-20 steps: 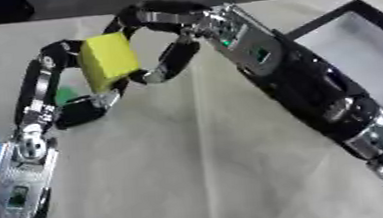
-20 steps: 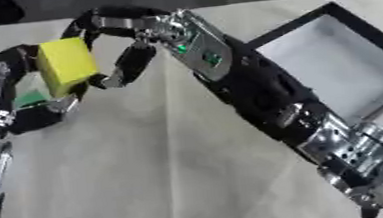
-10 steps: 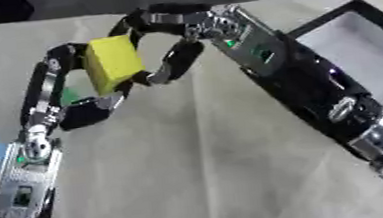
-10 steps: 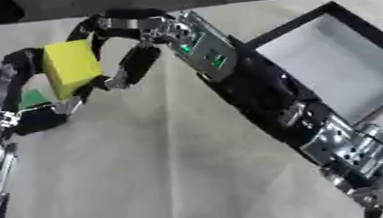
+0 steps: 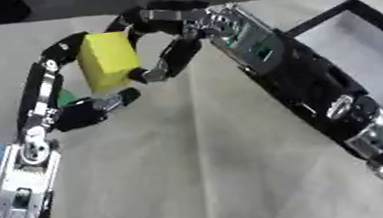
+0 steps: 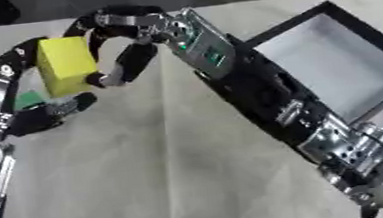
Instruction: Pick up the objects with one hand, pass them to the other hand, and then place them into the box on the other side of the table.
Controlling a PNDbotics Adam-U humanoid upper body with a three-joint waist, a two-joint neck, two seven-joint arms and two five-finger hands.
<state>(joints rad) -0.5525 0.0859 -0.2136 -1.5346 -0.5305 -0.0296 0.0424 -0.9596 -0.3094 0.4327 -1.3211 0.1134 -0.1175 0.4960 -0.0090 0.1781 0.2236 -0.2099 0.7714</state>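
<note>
Left eye view: yellow block (image 5: 108,60) held aloft between both, left robot hand (image 5: 85,111) clamping its sides, right robot hand (image 5: 164,43) curling round its right side, apparently mid-handover toward box (image 5: 362,59).
</note>
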